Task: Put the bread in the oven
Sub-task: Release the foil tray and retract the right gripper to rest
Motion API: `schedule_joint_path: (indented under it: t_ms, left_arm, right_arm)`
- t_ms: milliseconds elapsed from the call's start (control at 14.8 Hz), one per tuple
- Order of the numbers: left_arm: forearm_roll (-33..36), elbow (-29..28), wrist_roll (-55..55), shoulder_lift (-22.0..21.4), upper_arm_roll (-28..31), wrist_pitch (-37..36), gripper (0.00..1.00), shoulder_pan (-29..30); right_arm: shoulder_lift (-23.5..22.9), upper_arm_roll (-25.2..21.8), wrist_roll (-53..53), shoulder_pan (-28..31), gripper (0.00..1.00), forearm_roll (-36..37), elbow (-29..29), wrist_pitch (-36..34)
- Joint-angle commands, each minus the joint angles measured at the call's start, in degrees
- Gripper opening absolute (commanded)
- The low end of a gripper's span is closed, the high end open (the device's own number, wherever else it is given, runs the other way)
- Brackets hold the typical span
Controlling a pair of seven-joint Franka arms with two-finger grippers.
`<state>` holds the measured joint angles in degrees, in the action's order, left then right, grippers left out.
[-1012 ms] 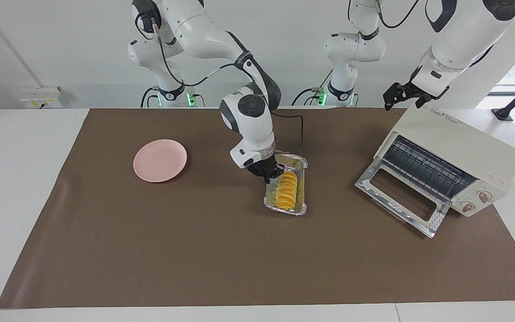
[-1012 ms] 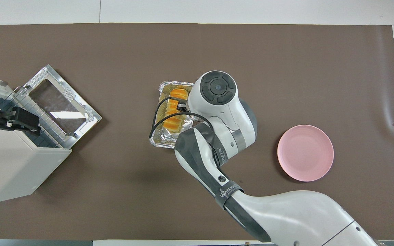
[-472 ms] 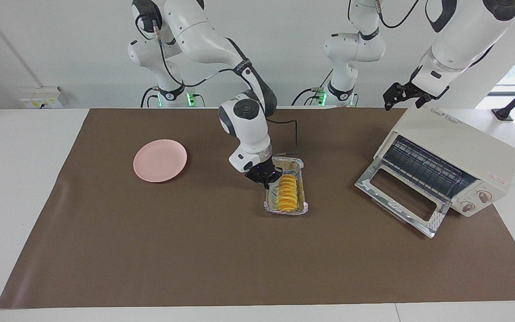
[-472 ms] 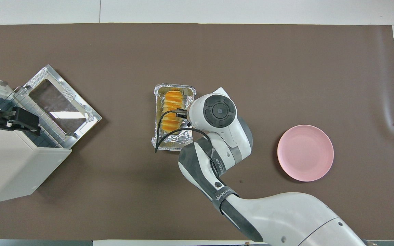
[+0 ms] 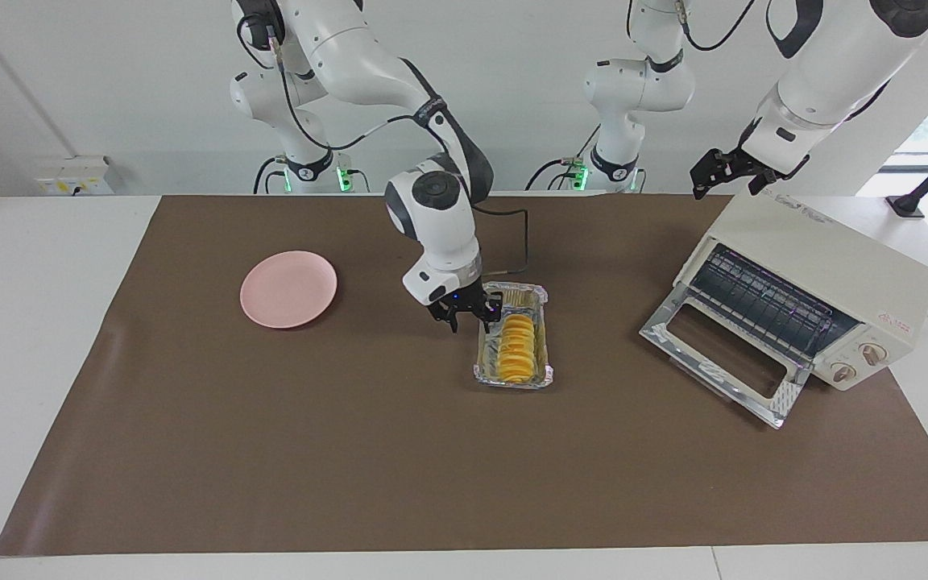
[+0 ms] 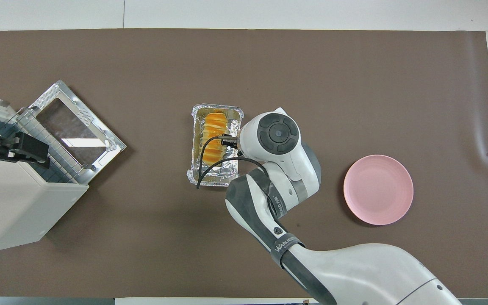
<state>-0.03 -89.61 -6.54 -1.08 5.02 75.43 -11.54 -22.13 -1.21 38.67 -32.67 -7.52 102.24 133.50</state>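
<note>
Right claw [image 5: 466, 316] has let go of the foil tray [image 5: 544, 354] and is still at its rim; tray swung square and now sits flat on the brown mat [image 5: 351, 451]. Fingers apart, holding nothing, at the middle of the tray's long side, on the pink plate [image 5: 288, 300] side. Bread [image 5: 517, 346] lies in the tray just below the claw, not yet in the oven [image 5: 818, 282]. Oven door dropped open, rack showing, toward the left arm's end of the counter. Left claw [image 5: 726, 171] waits over the oven top, fingers spread, empty. Readable: "WANJEER" on the right arm's band in the overhead view. Oven-top lettering illegible.
</note>
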Motion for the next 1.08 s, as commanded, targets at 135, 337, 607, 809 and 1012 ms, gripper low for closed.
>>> schedule_joint_path:
  t_ms: [135, 337, 607, 809, 1012]
  left_arm:
    - [-0.76, -0.74, 0.04, -1.12, -0.37, -0.55, 1.0, 0.72]
    - [-0.76, -0.74, 0.04, -1.12, -0.37, -0.55, 1.0, 0.72]
    - [-0.76, -0.74, 0.04, -1.12, -0.37, -0.55, 1.0, 0.72]
    - [-0.76, -0.74, 0.04, -1.12, -0.37, -0.55, 1.0, 0.72]
    - [-0.76, -0.74, 0.04, -1.12, -0.37, -0.55, 1.0, 0.72]
  right_arm:
    - [7.53, 0.42, -1.67, 7.79, 1.0, -0.74, 1.03, -7.28]
    - [9.81, 0.24, -7.17, 11.56, 1.0, -0.57, 0.77, -10.7]
    - [12.81, 0.24, -23.25, 20.96, 1.0, -0.48, 0.07, -14.84]
    - [14.29, 0.24, -31.88, 26.59, 1.0, -0.31, -0.81, -19.49]
    - [17.02, 0.16, -39.0, 30.11, 1.0, 0.31, -0.72, -23.62]
